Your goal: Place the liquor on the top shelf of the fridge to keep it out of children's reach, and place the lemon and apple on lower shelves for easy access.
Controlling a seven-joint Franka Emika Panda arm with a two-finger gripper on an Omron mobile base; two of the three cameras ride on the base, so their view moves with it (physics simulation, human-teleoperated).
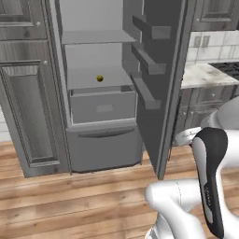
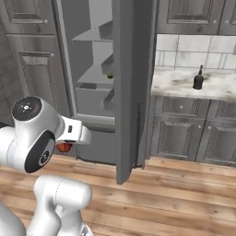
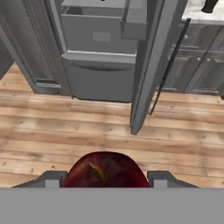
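My gripper [image 3: 105, 180] is shut on the glossy red apple [image 3: 104, 169], low over the wood floor in front of the fridge [image 1: 88, 58]. In the right base view the apple [image 2: 64, 147] peeks out red under my hand. The fridge stands open. The yellow-orange lemon [image 1: 99, 78] lies on a lower shelf [image 1: 81, 80], just above the grey drawer. The highest shelf in view [image 1: 91, 37] is bare. The dark liquor bottle [image 2: 198, 79] stands upright on the marble counter to the right of the fridge, and its base [image 3: 209, 5] shows at the hand view's top right.
The open fridge door [image 2: 129, 92] juts toward me between the fridge interior and the counter [image 2: 184, 83], with door bins [image 1: 147, 63] on its inner side. Wood-grain grey cupboards [image 1: 23, 102] flank the fridge on the left. The wood floor [image 3: 65, 118] lies ahead of my hand.
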